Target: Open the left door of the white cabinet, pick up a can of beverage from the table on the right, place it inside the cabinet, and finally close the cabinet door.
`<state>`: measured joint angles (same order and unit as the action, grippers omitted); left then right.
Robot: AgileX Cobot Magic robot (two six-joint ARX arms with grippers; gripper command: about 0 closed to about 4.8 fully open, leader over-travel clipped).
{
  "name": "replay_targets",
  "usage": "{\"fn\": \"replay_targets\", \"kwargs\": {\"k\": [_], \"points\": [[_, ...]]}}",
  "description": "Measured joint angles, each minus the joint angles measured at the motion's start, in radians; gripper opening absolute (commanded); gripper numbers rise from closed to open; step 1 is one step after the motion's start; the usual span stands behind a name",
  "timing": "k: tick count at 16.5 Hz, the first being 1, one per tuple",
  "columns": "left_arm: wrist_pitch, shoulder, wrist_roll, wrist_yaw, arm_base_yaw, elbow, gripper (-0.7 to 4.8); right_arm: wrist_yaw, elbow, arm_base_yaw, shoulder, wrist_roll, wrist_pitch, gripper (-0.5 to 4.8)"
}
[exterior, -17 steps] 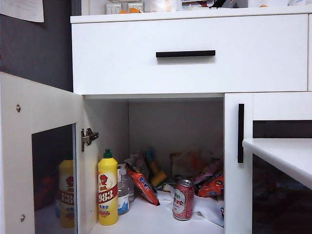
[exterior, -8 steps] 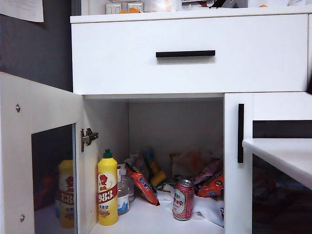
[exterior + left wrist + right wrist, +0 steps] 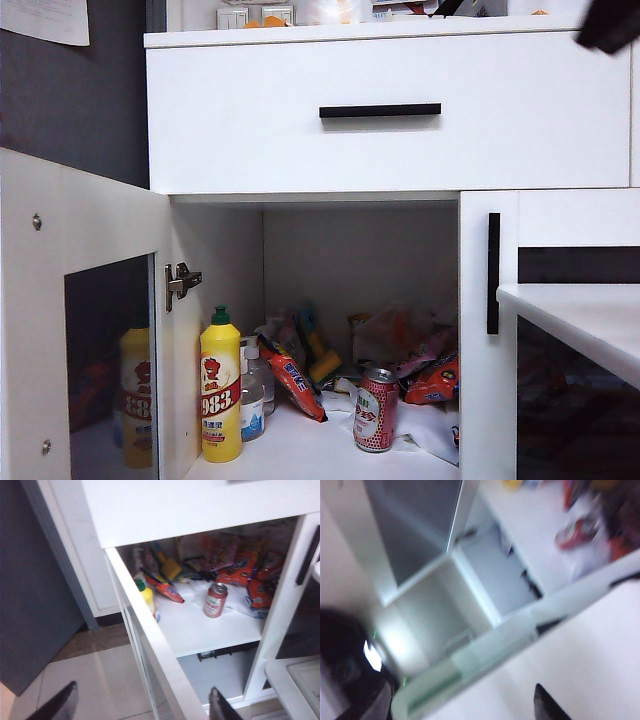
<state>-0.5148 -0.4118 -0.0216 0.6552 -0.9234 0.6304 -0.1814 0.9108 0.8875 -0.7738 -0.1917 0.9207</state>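
Note:
The white cabinet (image 3: 400,150) has its left door (image 3: 90,230) swung wide open. A red can of beverage (image 3: 376,410) stands upright on the cabinet floor, also seen in the left wrist view (image 3: 215,600). My left gripper (image 3: 143,700) is open and holds nothing; it is above the open door's top edge (image 3: 160,655), which passes between its fingers. It does not show in the exterior view. My right gripper (image 3: 462,700) is open over the white table (image 3: 580,670), in a blurred view. A dark piece of the right arm (image 3: 610,25) shows at the top right.
A yellow bottle with a green cap (image 3: 221,390) stands at the front left of the cabinet floor, with snack packets (image 3: 430,375) behind the can. The narrower right door (image 3: 494,270) is shut. The table's edge (image 3: 590,315) juts in at the right.
A dark part of the right arm has come into view at the top right corner of the exterior view. The door, the can and the bottle have not moved.

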Motion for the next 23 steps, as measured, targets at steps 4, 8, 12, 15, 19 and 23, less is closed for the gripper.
{"fn": "replay_targets", "kwargs": {"k": [4, 8, 12, 15, 19, 23], "points": [[0.015, 0.0, -0.002, -0.001, 0.0, 0.001, 3.4, 0.0, 0.0, 0.0, 0.0, 0.0, -0.031, 3.68], [0.03, 0.003, -0.002, -0.028, 0.0, 0.005, 3.4, 0.024, 0.0, 0.001, -0.014, 0.056, -0.168, 3.68], [0.03, 0.007, -0.002, -0.027, 0.0, 0.03, 3.4, 0.148, 0.0, 0.002, -0.045, 0.263, -0.46, 3.68], [0.008, -0.002, -0.002, -0.045, 0.0, 0.029, 3.28, 0.244, -0.001, 0.002, -0.104, 0.27, -0.58, 3.68], [-0.134, -0.046, -0.115, 0.086, 0.034, 0.026, 0.22, 0.255, -0.002, 0.003, -0.148, 0.289, -0.593, 3.68], [-0.027, -0.165, -0.197, 0.048, 0.101, 0.026, -0.06, 0.26, -0.002, 0.0, -0.148, 0.293, -0.623, 3.68]]}}
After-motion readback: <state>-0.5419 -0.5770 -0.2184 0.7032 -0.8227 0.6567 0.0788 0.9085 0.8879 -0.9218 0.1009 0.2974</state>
